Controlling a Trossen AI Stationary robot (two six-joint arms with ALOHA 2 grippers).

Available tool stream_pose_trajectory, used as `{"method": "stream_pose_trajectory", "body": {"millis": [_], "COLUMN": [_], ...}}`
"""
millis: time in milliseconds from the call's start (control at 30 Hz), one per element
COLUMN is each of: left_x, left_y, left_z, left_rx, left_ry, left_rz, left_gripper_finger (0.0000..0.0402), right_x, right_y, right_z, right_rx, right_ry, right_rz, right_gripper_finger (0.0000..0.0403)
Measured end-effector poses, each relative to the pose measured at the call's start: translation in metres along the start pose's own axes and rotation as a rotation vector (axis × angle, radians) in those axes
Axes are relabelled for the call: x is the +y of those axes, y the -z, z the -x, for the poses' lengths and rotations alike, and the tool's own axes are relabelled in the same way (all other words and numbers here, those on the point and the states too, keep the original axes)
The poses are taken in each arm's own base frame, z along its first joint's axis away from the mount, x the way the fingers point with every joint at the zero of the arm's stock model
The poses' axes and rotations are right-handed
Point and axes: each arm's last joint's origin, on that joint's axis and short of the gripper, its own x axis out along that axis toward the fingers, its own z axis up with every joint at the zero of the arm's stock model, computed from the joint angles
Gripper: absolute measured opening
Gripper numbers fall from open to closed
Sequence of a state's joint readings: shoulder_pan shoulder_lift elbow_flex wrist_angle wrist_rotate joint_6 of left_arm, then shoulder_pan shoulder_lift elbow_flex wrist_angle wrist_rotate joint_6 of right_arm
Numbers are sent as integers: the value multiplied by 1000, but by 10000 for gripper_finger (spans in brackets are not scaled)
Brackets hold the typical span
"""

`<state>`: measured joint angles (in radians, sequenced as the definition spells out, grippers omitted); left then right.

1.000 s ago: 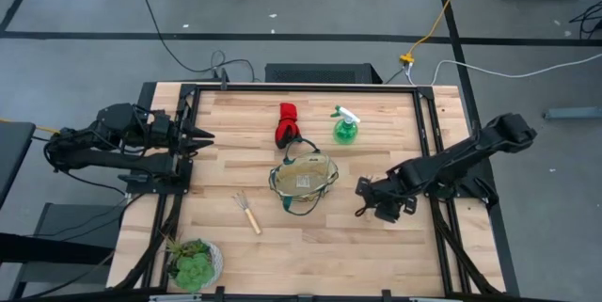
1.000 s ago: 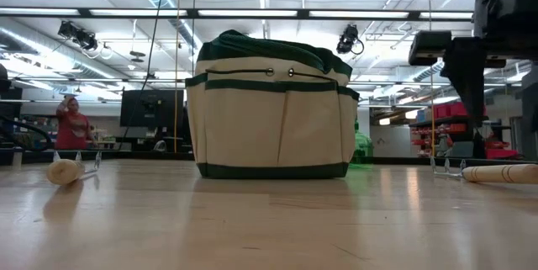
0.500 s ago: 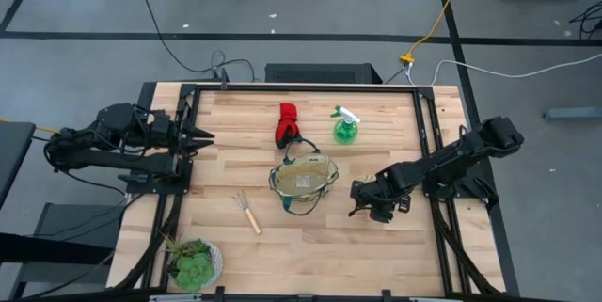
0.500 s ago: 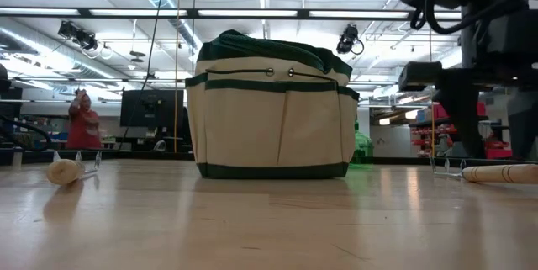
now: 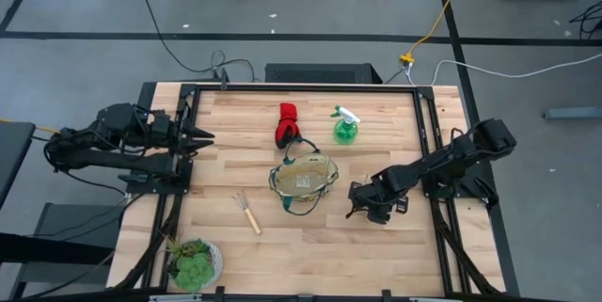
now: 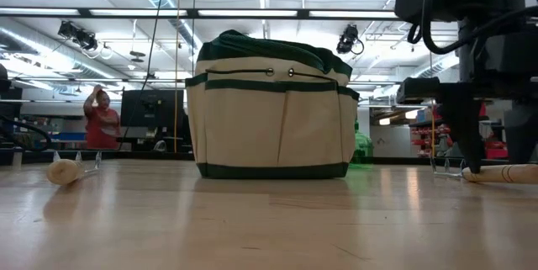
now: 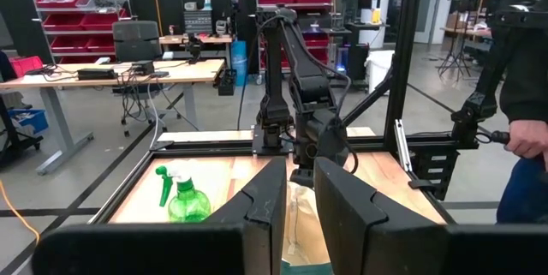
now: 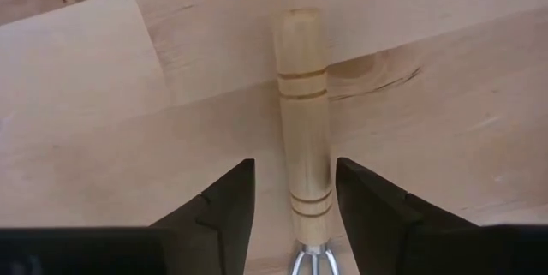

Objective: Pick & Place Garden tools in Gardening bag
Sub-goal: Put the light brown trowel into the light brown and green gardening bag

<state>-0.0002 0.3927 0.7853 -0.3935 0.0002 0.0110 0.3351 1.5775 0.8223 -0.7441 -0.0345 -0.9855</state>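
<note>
- Right end effector: fingers spread, straddling the rake handle on the worktop, not gripping.
- Bag: just beside it.
- Left end effector: nearly clenched, empty, at the worktop edge.

From above, you can't see the hand rake under the right gripper, its prongs are cut off by the right wrist view's edge, and the gardening bag hides most of the spray bottle in the low view.
</note>
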Motion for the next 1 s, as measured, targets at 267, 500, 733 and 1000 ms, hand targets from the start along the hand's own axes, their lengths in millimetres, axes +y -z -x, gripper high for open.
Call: {"method": "stream_pose_trajectory", "body": {"millis": [267, 500, 733, 1000], "left_x": [0, 0, 0, 0], "left_y": [0, 0, 0, 0], "left_z": [0, 0, 0, 0], "left_rx": [0, 0, 0, 0], "left_ry": [0, 0, 0, 0], "left_rz": [0, 0, 0, 0], "left_gripper_finger": [71, 71, 71, 71], "right_x": [-2, -2, -2, -2], "right_y": [-1, -1, -1, -1], "right_z": [-9, -9, -9, -9], "right_rx": [15, 15, 16, 17], "right_ry": [-23, -23, -22, -21], "right_rz": [-1, -1, -1, -1], "right_gripper_finger": [167, 155, 115, 75]}}
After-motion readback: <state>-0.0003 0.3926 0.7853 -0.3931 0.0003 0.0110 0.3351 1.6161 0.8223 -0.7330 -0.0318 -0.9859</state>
